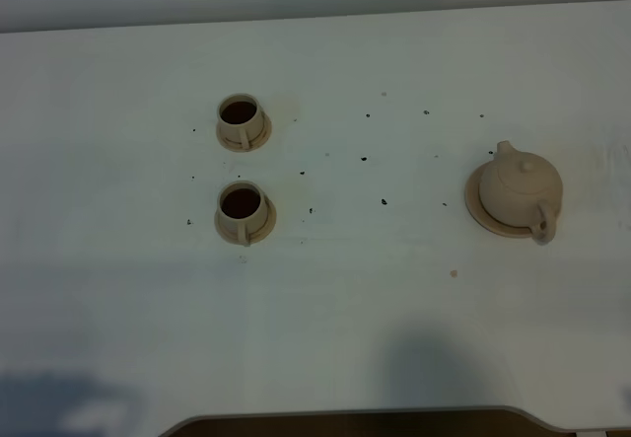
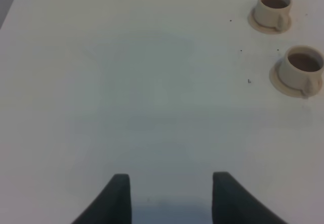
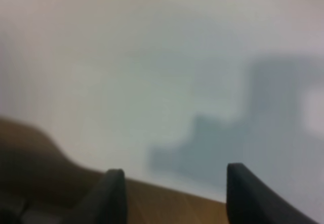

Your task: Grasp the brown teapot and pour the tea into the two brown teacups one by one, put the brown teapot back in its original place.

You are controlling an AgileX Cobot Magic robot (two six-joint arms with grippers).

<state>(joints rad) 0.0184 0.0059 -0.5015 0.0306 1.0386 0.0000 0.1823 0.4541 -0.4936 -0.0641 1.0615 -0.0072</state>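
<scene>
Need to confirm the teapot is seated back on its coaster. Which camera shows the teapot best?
The exterior high view: the brown teapot stands upright on the round coaster, lid on, unobstructed. The left wrist view shows only the two teacups and bare table; the right wrist view is blurred, with no teapot.

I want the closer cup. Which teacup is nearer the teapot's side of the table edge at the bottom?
The lower teacup; the other teacup sits farther back.

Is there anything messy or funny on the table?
Yes. Little dark specks are scattered on the white table between the two teacups and the teapot, like spilled bits. The teapot sits upright on its coaster.
</scene>
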